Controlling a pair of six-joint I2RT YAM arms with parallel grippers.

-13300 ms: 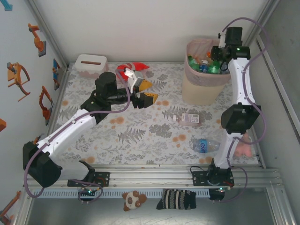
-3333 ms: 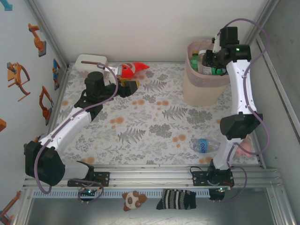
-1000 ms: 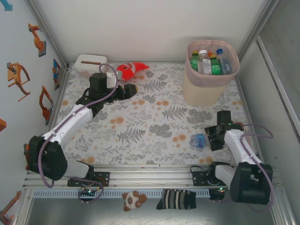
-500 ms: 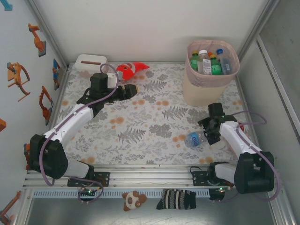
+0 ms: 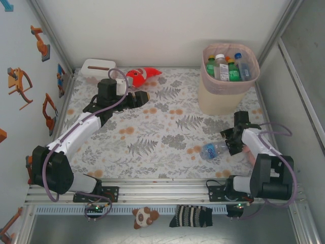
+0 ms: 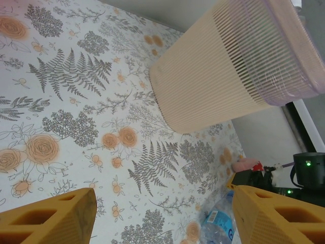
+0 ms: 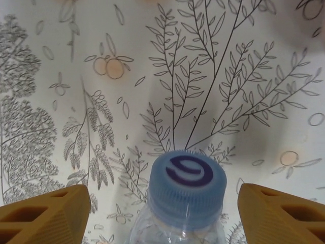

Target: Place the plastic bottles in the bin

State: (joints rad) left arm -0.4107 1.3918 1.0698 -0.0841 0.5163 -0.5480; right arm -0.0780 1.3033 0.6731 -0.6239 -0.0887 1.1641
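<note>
The right fingers point(image 7: 45, 213) stand apart at the two lower corners of the right wrist view. A clear bottle point(image 7: 187, 195) with a blue cap sits between them, cap pointing toward the wrist. Its body is cut off by the lower edge, so I cannot tell whether the fingers press on it further down. From above, the same bottle point(image 5: 212, 150) shows a blue label and sits close to the right edge of the desk point(image 5: 167, 127), toward the near side. Its cap end is hidden under the dark wrist, and it is unclear whether it rests on the flowered surface or is raised off it. In the left wrist view the bottle point(image 6: 218, 226) is low in the frame, cut off by the edge and by one orange finger. A small pink thing point(image 6: 247, 163) lies just beyond it, which the overhead view mostly hides behind the right arm. The left fingers point(image 6: 51, 216) are spread wide with nothing between them, over the far left part of the desk near a red-orange fish toy point(image 5: 141, 76) and a white tissue box point(image 5: 97, 67). The bin point(image 5: 223, 99) stands at the far right corner. The overhead view looks into it and shows four bottles point(image 5: 227, 68) upright inside. The left wrist view gives the bin point(image 6: 228, 76) from the side, ribbed beige with a pink liner at the rim, its contents hidden.
</note>
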